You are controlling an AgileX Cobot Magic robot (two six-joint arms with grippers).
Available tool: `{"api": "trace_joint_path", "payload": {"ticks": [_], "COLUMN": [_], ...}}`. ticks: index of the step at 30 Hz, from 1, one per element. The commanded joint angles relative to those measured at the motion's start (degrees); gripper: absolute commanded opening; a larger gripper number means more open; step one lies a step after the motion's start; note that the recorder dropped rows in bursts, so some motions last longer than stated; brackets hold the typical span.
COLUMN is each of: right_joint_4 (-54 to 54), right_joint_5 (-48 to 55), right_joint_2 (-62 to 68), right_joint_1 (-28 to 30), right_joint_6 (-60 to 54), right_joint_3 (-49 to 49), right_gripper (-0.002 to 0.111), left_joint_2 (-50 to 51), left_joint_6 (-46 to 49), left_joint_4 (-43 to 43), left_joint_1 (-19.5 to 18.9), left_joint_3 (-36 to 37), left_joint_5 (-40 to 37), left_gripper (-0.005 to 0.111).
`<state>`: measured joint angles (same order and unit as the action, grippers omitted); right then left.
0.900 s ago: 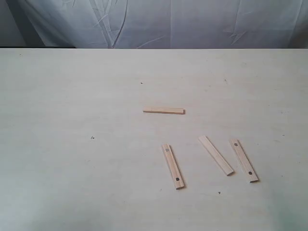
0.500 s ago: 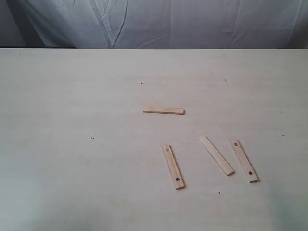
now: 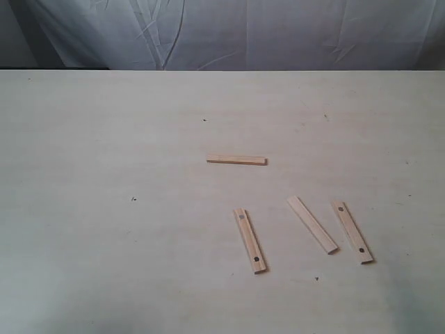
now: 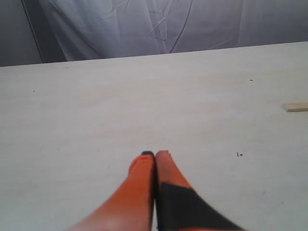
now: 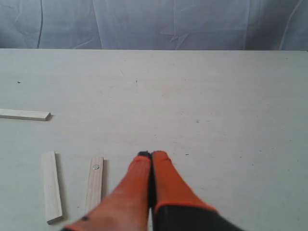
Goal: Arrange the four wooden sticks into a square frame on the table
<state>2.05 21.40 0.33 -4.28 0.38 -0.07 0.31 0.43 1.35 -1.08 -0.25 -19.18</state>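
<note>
Four pale wooden sticks lie apart on the table. One stick lies crosswise near the middle. Nearer the front lie a dotted stick, a plain stick and another dotted stick, all slanted. No square frame shows. Neither gripper appears in the exterior view. My left gripper is shut and empty over bare table, with one stick's end far off at the frame edge. My right gripper is shut and empty, beside a dotted stick, a plain stick and the crosswise stick.
A wrinkled white cloth hangs behind the table's far edge. A few tiny dark specks mark the surface.
</note>
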Motion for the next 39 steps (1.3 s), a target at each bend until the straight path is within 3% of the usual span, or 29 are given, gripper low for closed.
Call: {"api": "trace_joint_path", "payload": {"ticks": [1, 11, 21, 29, 35, 39], "right_joint_4": [0.0, 0.3, 0.0, 0.0, 0.0, 0.0], "right_joint_5": [-0.6, -0.5, -0.6, -0.6, -0.6, -0.6], "right_joint_2": [-0.3, -0.3, -0.3, -0.3, -0.3, -0.3], "right_joint_1": [0.3, 0.3, 0.3, 0.3, 0.3, 0.3], "right_joint_6": [-0.4, -0.4, -0.4, -0.4, -0.4, -0.4], "right_joint_3": [0.1, 0.1, 0.1, 0.1, 0.1, 0.1], "right_gripper": [0.0, 0.0, 0.0, 0.0, 0.0, 0.0], "left_joint_2": [-0.3, -0.3, -0.3, -0.3, -0.3, -0.3], "left_joint_6": [-0.1, 0.1, 0.1, -0.4, -5.1, -8.3], "left_joint_4": [0.3, 2.8, 3.2, 3.0, -7.4, -18.7], "left_joint_1": [0.7, 0.7, 0.7, 0.7, 0.7, 0.7], "left_joint_3": [0.3, 0.3, 0.3, 0.3, 0.3, 0.3], "left_joint_5": [0.8, 1.3, 16.2, 23.0, 27.3, 30.4], "left_gripper": [0.0, 0.0, 0.0, 0.0, 0.0, 0.0]}}
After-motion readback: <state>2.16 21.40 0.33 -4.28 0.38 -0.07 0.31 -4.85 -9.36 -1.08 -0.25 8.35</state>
